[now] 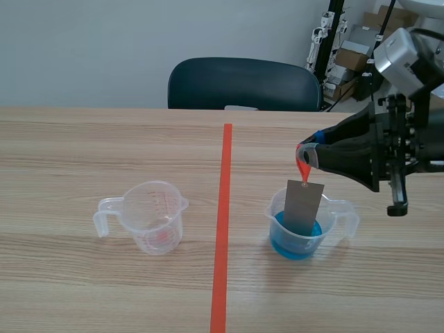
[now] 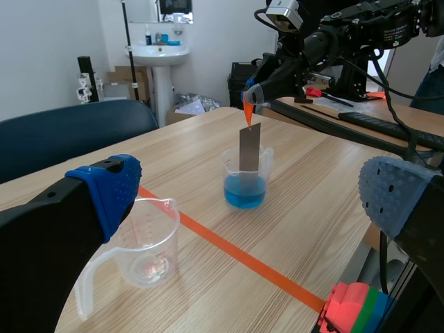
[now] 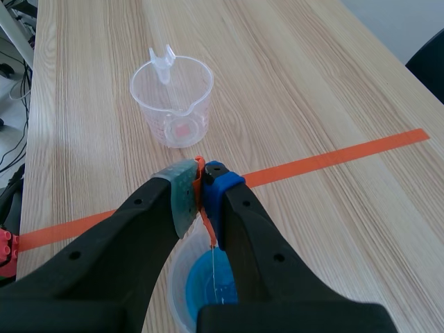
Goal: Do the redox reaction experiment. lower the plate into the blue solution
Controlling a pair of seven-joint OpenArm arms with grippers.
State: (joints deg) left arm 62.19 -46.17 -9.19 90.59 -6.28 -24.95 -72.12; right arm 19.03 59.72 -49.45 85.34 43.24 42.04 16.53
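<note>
A grey metal plate (image 1: 303, 206) hangs upright from a short orange-red loop (image 1: 302, 169). My right gripper (image 1: 304, 154) is shut on that loop, straight above a clear beaker (image 1: 345, 211) of blue solution (image 1: 295, 244). The plate's lower end is inside the beaker, at the liquid. In the right wrist view the loop (image 3: 201, 198) is pinched in the gripper (image 3: 201, 186), and the plate (image 3: 220, 277) shows edge-on over the blue solution (image 3: 198, 288). My left gripper (image 2: 253, 198) is open, well short of the plate (image 2: 250, 147) and beaker (image 2: 244, 189); it is out of the scene view.
An empty clear measuring beaker (image 1: 156, 216) stands left of the orange-red tape line (image 1: 222, 229). A dark chair (image 1: 243, 84) is behind the table's far edge. Coloured blocks (image 2: 350, 306) lie off the table's near edge, below the left gripper.
</note>
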